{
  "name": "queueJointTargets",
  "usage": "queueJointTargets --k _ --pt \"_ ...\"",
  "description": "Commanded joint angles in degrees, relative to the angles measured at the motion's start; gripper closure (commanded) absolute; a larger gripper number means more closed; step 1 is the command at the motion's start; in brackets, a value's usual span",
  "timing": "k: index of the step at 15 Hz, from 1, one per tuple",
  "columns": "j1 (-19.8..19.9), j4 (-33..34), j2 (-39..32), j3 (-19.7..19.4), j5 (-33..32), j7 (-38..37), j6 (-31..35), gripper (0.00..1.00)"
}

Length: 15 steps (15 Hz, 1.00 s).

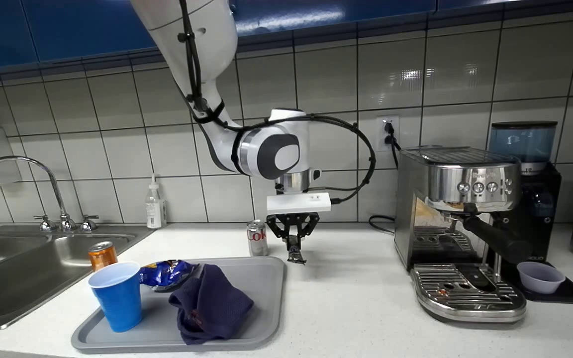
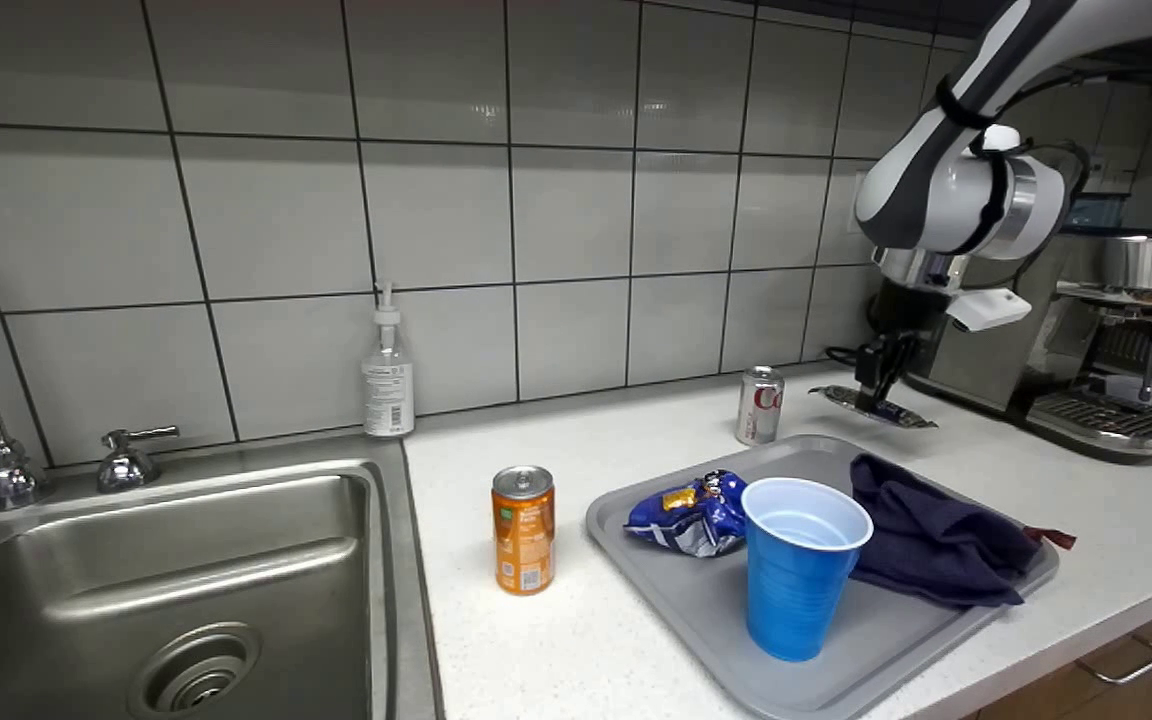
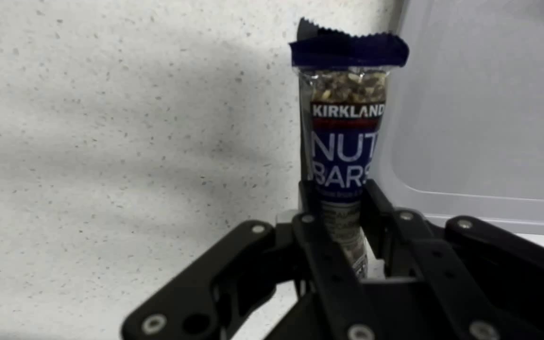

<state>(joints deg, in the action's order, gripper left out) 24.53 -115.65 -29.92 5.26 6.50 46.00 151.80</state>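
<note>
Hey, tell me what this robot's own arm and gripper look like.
The arm is white with rounded links, a dark grey joint cap bearing a white oval, and silver rings. Black cables, tied by black straps, run along it and loop outward. Below a white oblong housing, the gripper is black, with jointed linkages and round metallic pins.

nut bar (image 3: pixel 347 146): plastic film — glossy | towel (image 1: pixel 217 303): matt cloth | sink (image 2: pixel 226 540): metal — shiny

Gray-white dark-grouted tile wall (image 2: pixel 436 215) w/ light glare (image 1: pixel 411 74), along back edge of white counter (image 1: pixel 346 298); blue cabs (image 1: pixel 82 30) overhead; steel sink (image 2: pixel 236 530), L side of counter in both exterior views; wood drawer front (image 2: pixel 1066 695) below front edge.
</note>
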Motion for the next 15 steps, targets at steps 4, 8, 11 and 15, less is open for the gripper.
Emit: queueJointTargets --k 4,8,11,15 --pt "1.27 -10.70 8.39 1.73 4.97 9.84 0.59 0.93" --pt "0.10 -14.60 10.87 1.00 6.90 14.17 1.28 0.93" --pt "-0.64 -16.82 12.38 1.12 8.28 16.69 1.56 0.93" --pt "-2.18 -19.38 13.71 1.44 9.94 19.92 2.42 0.93"
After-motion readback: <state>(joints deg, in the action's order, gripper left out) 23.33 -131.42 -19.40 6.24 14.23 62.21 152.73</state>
